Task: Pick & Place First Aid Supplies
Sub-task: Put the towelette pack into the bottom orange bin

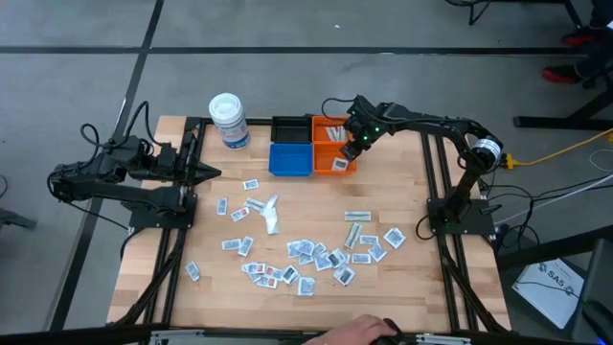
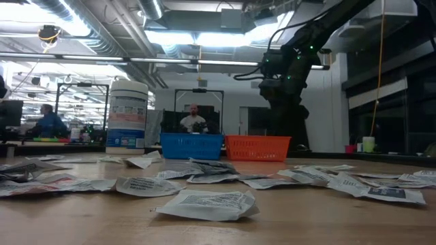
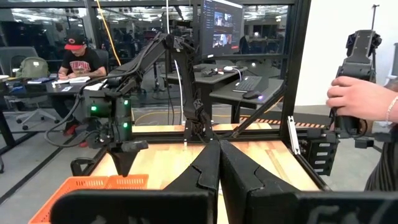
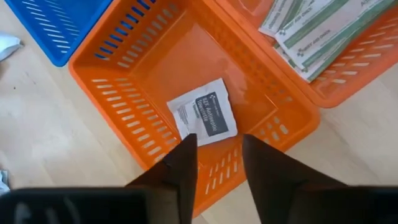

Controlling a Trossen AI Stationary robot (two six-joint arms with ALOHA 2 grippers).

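Many small white sachets (image 1: pixel 306 254) lie scattered flat on the wooden table (image 1: pixel 402 287). My right gripper (image 4: pixel 219 146) hangs open, pointing steeply down over the nearer orange bin (image 4: pixel 124 81), by the bin's right wall. One white sachet (image 4: pixel 205 112) lies flat on that bin's floor just beyond the fingertips, and I see no touch. The farther orange bin (image 4: pixel 323 37) holds several green-printed strips. My left gripper (image 1: pixel 213 173) waits shut and level at the table's left edge.
A blue bin (image 1: pixel 290 159) stands left of the orange one, with a black bin (image 1: pixel 290 128) behind it. A white lidded tub (image 1: pixel 230 121) stands at the far left. A person's hand (image 1: pixel 359 331) shows at the near edge. Bare wood lies at the far right.
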